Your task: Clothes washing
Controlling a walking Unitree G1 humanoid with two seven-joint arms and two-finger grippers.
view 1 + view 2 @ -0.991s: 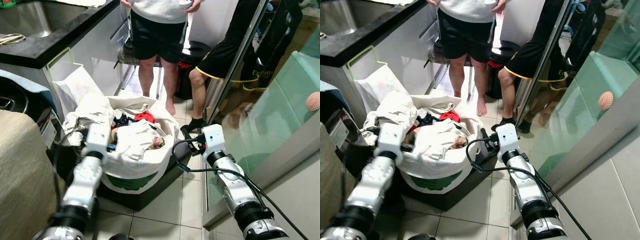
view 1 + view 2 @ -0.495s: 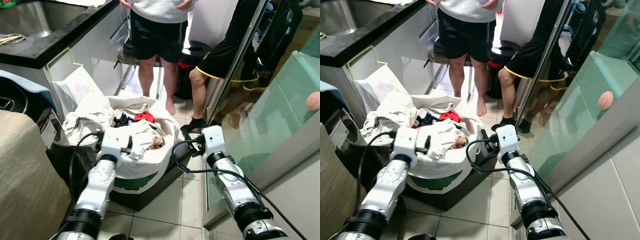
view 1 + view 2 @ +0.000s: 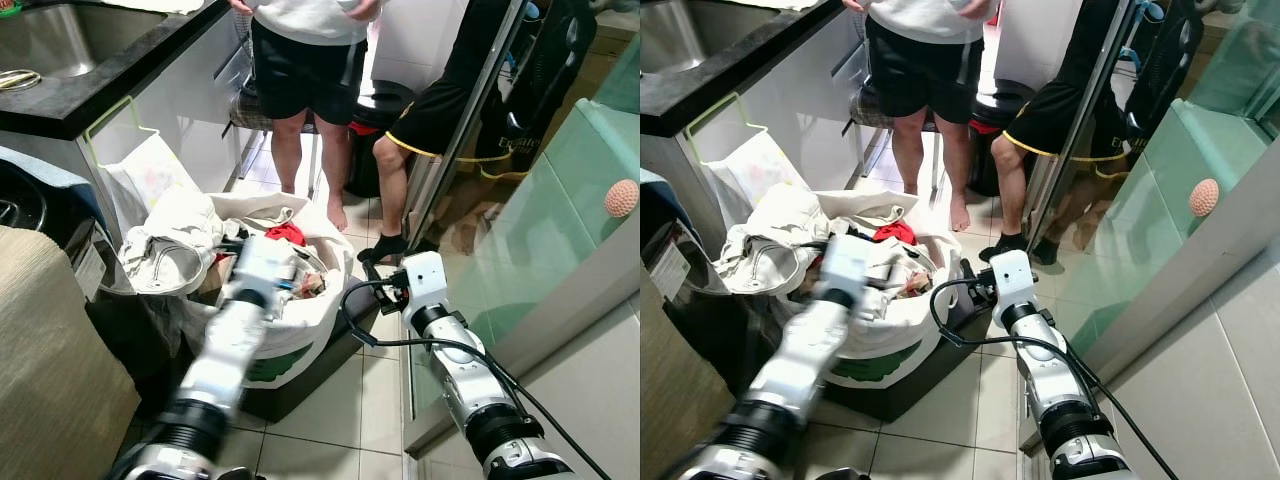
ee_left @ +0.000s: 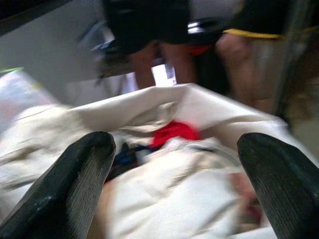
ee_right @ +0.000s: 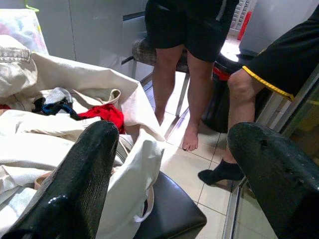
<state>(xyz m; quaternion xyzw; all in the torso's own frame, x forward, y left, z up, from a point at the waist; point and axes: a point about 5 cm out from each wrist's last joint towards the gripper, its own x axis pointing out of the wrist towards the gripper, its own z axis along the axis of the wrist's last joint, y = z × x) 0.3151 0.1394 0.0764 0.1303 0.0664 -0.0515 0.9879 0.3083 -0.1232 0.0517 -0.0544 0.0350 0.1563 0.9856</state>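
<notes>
Far left: black counter (image 3: 95, 85) with steel sink (image 3: 60, 40); white plastic bag (image 3: 145, 175) hangs off a green hook below it. Next: white laundry bag (image 3: 300, 335) on a dark stand (image 3: 330, 355), stuffed with pale clothes (image 3: 760, 250) plus a red garment (image 3: 288, 233). Left gripper (image 4: 179, 184) hovers over the pile, blurred; fingers (image 4: 75, 184) spread wide, nothing between them. Right gripper (image 5: 179, 179) sits just beside the bag's right rim, fingers (image 5: 84, 174) spread, empty. Beyond the bag: person in black shorts (image 3: 300, 70), barefoot; second person's bent leg (image 3: 395, 170) in a black sock. Far right: glass panel (image 3: 560, 220).
</notes>
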